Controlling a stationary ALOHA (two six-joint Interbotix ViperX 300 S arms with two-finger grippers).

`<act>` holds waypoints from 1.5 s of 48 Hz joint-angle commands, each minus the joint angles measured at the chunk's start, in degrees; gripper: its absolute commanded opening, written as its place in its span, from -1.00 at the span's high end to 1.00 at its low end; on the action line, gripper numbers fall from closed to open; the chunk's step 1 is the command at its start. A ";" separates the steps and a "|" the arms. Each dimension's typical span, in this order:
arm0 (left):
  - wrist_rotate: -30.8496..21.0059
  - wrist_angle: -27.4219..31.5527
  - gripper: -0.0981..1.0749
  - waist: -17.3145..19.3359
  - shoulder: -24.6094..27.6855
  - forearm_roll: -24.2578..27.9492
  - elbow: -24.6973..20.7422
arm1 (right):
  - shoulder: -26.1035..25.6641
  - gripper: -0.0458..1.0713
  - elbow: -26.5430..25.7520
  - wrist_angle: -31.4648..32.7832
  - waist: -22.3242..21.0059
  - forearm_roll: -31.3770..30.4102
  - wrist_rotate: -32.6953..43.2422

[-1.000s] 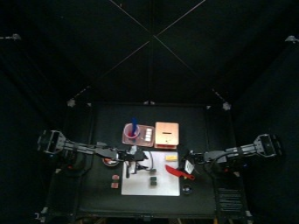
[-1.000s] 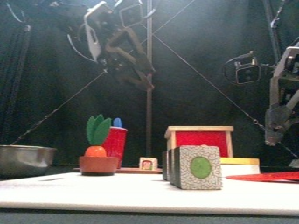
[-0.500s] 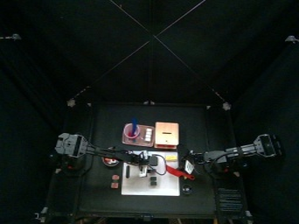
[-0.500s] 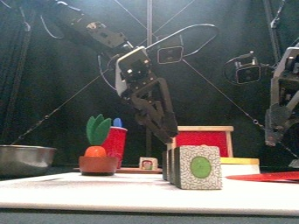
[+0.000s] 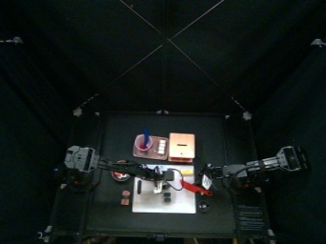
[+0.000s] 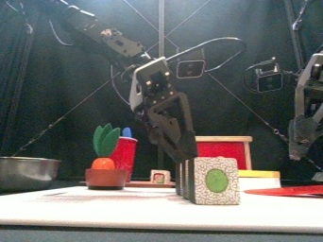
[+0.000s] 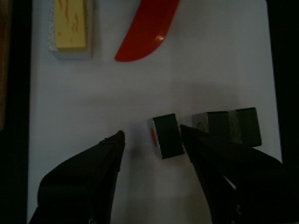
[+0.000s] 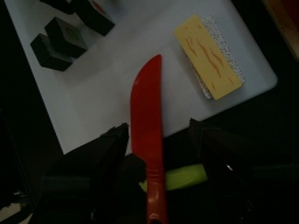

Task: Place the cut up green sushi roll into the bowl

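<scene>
Dark green, with a pale rim on the cut faces, the cut up green sushi roll (image 7: 222, 125) lies as a short row on the white cutting board (image 7: 105, 96), with one slice (image 7: 167, 140) standing a little apart from the others. A second ago my left gripper (image 7: 152, 144) hung high, at the left of the front view. It has since swung down over the board, and its jaws are spread wide on either side of that lone slice without touching it. The slices themselves haven't shifted. I judge I'm lined up for the first pick, with a short descent and a squeeze left to do. The bowl (image 6: 23, 172) sits at the far left of the table, well apart from the sushi, so every piece will need a carry across. My right arm rests on its own side, its jaws apart above the red knife (image 8: 149, 131), beside the yellow block (image 8: 211, 54).
</scene>
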 commanded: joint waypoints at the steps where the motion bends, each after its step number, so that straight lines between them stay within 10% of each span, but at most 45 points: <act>1: 0.09 0.00 -0.69 0.18 -0.44 -0.44 -1.41 | -0.35 -0.70 -0.53 -0.44 0.09 -0.09 -0.09; 72: 0.35 3.43 -0.65 -1.76 1.76 15.47 -6.86 | -0.35 -0.70 0.00 -0.70 -0.09 0.44 0.00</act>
